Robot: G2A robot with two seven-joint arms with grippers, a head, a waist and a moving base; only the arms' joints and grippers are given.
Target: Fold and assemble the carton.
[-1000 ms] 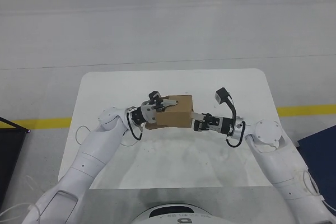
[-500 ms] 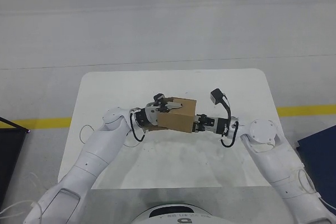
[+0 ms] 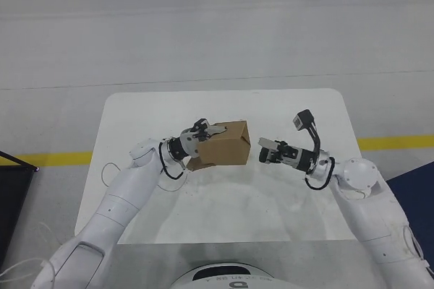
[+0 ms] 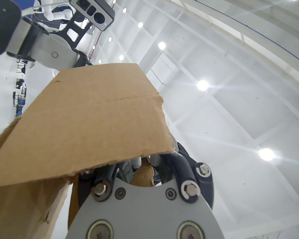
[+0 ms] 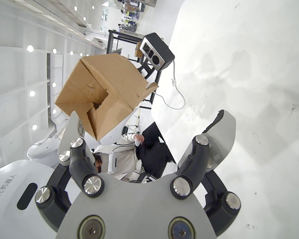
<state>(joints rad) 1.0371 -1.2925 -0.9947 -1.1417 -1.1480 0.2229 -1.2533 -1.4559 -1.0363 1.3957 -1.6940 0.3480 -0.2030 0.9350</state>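
Observation:
A brown carton (image 3: pixel 226 142) is held above the middle of the white table (image 3: pixel 289 209), with my left gripper (image 3: pixel 205 133) shut on a flap at its left end. In the left wrist view a carton panel (image 4: pixel 84 120) covers the fingers, and a strip of cardboard sits between them. My right gripper (image 3: pixel 265 153) hovers just right of the carton, open and not touching it. In the right wrist view the carton (image 5: pixel 99 93) shows its end flaps partly folded in with a gap at the centre, beyond the open right gripper (image 5: pixel 147 128).
The table's left edge curves away in the right wrist view, with a black frame (image 5: pixel 119 40) on the floor past it. A yellow floor line (image 3: pixel 58 157) runs beneath the table. The table surface (image 3: pixel 224 209) in front of the arms is bare.
My right gripper, which was against the carton's right end, has pulled back to the right and let go. The left gripper has shifted the carton slightly left and turned it a little.

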